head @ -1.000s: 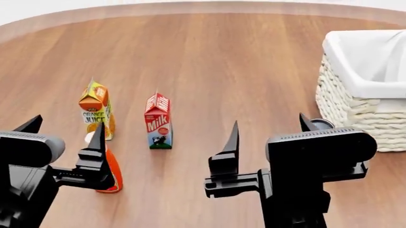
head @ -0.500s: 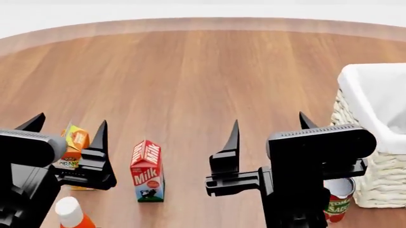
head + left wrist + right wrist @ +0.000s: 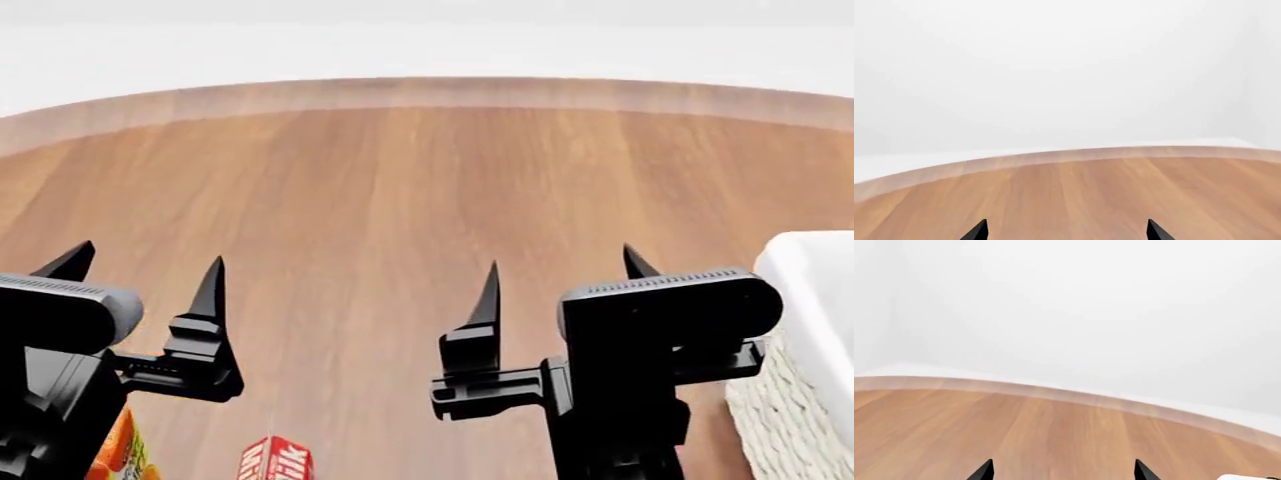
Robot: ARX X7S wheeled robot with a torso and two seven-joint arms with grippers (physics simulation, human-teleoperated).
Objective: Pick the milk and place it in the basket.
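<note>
**Head view tilting up; milk slipping to the near edge of the frame**

Compared with the head views of a second and half a second ago, everything on the table (image 3: 400,200) is sitting lower in the picture: the milk (image 3: 275,459), earlier shown whole and upright, is now reduced to its red gable top at the bottom edge of the head view. Its ridge is pointing upward, so its long axis is apparently standing vertical on the wood, though the body is cut off and its facing cannot be read. Just beside it, toward the left arm, an orange carton (image 3: 120,452) is showing only a corner. The basket (image 3: 805,360) is standing at the table's right side, only its white liner rim and a patch of woven wall remaining in view, well apart from the milk.

The left gripper (image 3: 144,272) is hovering above the table with its two pointed fingers spread wide and nothing between them. The right gripper (image 3: 561,270) is likewise held wide open and empty, between the milk and the basket in the head view. Both wrist views are showing black fingertips (image 3: 978,231) (image 3: 984,471), bare wood, the table's curved far edge and a white wall, the right one also a white rounded edge in its lower right corner.
</note>
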